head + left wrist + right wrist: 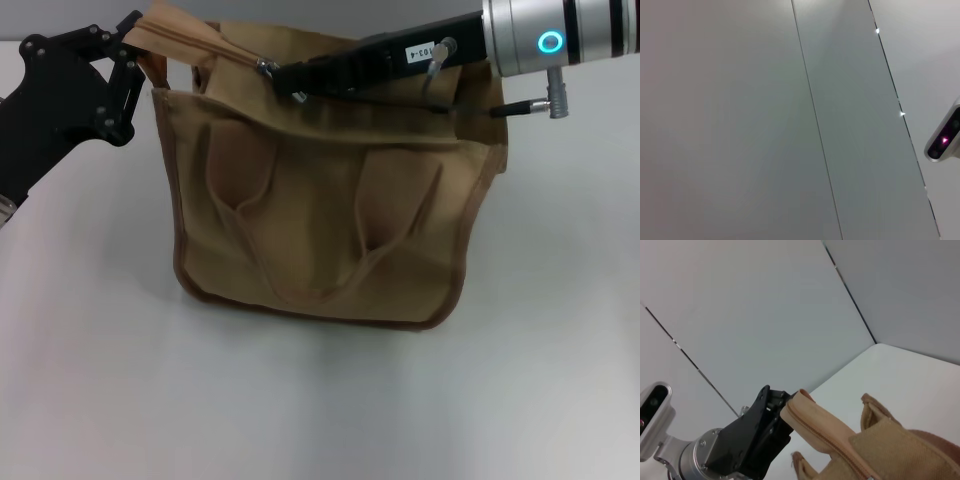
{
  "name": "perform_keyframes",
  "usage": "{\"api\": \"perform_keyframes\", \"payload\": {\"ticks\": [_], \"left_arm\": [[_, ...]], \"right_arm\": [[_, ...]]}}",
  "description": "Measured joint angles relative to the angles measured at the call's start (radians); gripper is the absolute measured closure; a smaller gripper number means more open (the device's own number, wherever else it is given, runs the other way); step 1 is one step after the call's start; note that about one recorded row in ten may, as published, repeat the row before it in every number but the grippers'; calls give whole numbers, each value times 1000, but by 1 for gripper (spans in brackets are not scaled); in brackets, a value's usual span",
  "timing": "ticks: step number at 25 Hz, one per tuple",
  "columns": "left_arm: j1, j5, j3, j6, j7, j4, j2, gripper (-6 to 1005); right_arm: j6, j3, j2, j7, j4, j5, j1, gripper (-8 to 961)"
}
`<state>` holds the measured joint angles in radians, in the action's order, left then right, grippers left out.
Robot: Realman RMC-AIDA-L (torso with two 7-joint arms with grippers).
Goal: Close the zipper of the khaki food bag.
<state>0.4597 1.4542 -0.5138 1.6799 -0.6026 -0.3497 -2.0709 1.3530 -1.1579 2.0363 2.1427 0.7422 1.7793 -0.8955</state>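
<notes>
A smooth white matte tabletop (300, 400) fills the lower part and both sides of the head view, evenly lit, with a soft shadow in the lower middle. In the left wrist view, pale grey flat wall panels (730, 125) fill the frame, divided by a thin dark vertical seam (815, 125) near the centre and a second dark seam (897, 100) at right, dotted with small bright glints.

Soft, even overhead light fills the head view, bright without harsh glare. The khaki food bag (320, 190) casts only a faint, diffuse shadow on the white table (320, 410) along its lower edge. The wall panels in both wrist views look dimmer, grey and slightly soft.
</notes>
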Motion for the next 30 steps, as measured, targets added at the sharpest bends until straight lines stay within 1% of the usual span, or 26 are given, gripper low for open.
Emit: {"api": "perform_keyframes", "payload": {"ticks": [30], "left_arm": [[-10, -26, 1, -77, 1, 0, 0, 979]], "right_arm": [[0, 15, 1, -92, 4, -2, 49, 944]]}}
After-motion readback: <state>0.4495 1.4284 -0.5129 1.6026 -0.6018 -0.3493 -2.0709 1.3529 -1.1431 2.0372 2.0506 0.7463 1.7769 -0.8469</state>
